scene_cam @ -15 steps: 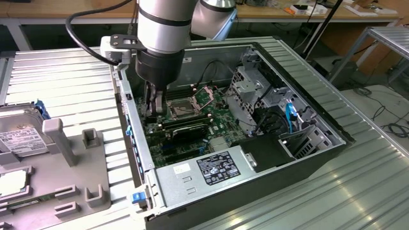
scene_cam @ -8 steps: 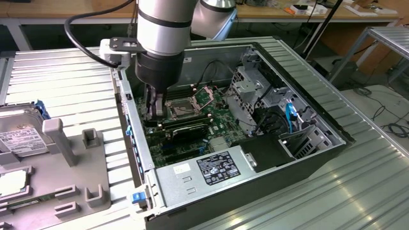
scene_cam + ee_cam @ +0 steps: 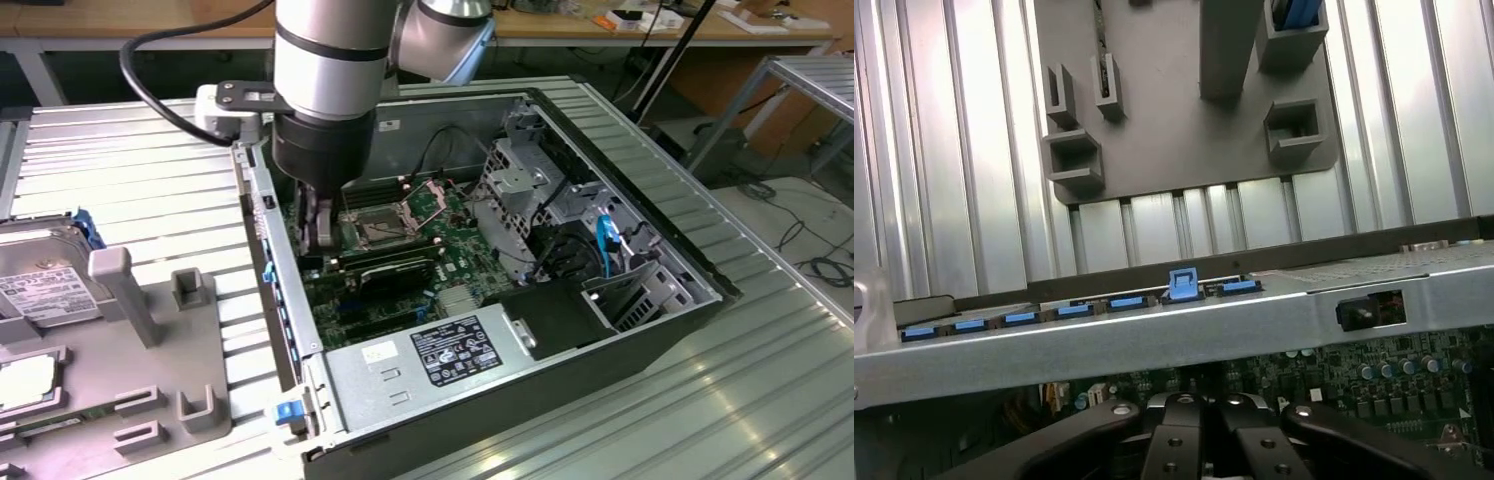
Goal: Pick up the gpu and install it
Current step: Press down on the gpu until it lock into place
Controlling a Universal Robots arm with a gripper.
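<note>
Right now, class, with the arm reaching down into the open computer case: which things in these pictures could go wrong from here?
1. The claw is shut and sits low beside the case's rear wall; a small sideways drift could scrape it.
2. The gpu lies close under the claw on the motherboard; a hard or tilted push might strain card or slot.
3. Loose cables hang nearby and might snag.
</note>
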